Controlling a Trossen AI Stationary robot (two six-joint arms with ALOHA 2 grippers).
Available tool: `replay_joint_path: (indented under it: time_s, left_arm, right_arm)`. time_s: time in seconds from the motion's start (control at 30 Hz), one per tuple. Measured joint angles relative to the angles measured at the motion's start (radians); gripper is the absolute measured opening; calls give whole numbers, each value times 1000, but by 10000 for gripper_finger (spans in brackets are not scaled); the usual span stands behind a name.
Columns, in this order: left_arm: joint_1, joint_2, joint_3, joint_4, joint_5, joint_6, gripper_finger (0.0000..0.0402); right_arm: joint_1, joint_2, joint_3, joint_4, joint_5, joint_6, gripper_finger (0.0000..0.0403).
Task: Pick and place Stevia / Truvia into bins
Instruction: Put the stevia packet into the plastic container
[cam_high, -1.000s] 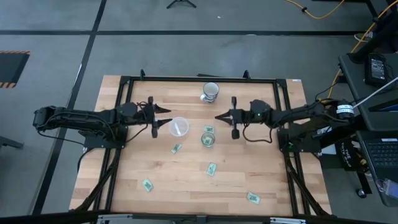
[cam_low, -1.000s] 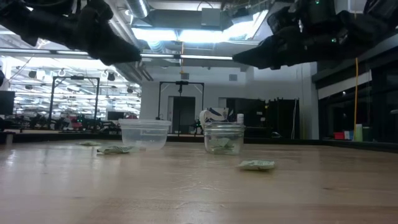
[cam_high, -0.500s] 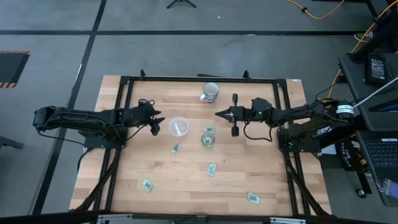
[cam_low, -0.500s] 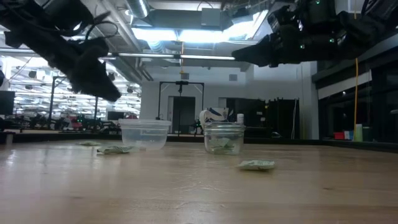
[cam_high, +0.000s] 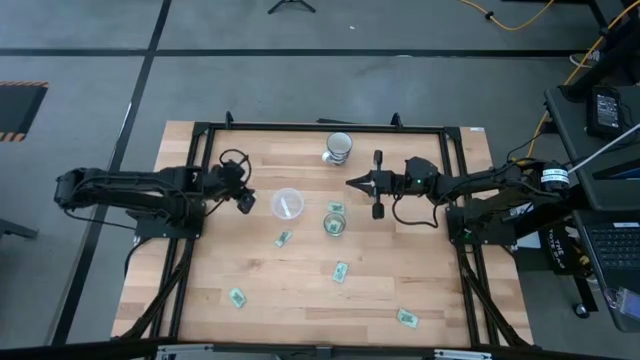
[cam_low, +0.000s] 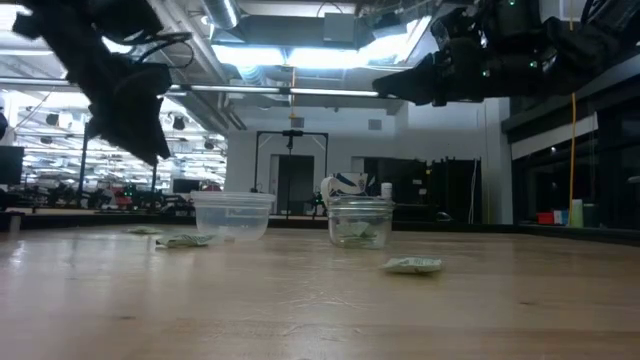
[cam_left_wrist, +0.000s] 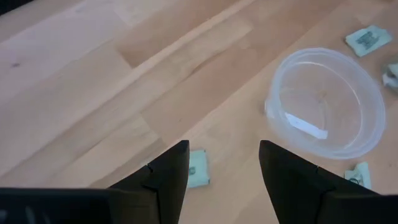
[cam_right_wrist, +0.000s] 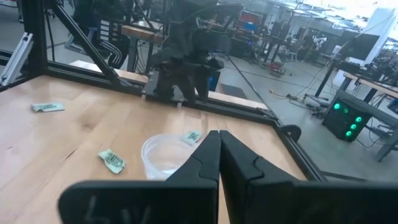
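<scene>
My left gripper (cam_high: 246, 200) (cam_left_wrist: 224, 163) hangs open above the table, slanting down, just left of the wide translucent cup (cam_high: 288, 204) (cam_left_wrist: 326, 102), which holds a white strip (cam_left_wrist: 305, 124). One green packet (cam_left_wrist: 198, 168) lies flat on the wood below its fingers, untouched. My right gripper (cam_high: 350, 182) (cam_right_wrist: 217, 149) is shut and empty, held level above the table, right of the cups. The narrow clear cup (cam_high: 334, 223) (cam_low: 358, 222) has green paper inside. More packets (cam_high: 284, 239) (cam_high: 341, 272) (cam_high: 237, 297) lie flat on the table.
A white patterned mug (cam_high: 339, 146) stands at the far middle. Another packet (cam_high: 407, 318) lies near the front right, one (cam_high: 336, 208) beside the narrow cup. A black frame (cam_high: 320, 127) rims the table. Bare wood stretches along the near edge.
My left gripper has tipped from level to slanting down toward the table and rolled about its own axis, drawing back a little toward the table's left edge; its fingers stay open. The cups and packets have not moved.
</scene>
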Motion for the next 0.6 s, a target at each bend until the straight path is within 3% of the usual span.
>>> replay_joint_path:
  time_s: [0.3,0.6]
  left_arm:
    - [5,260,186,-244,7,57,189]
    - [79,466,281,-287,107,183,189]
  right_arm:
    - [0,0,0,15,0,-1,7]
    - [0,0,1,19,-1,0,7]
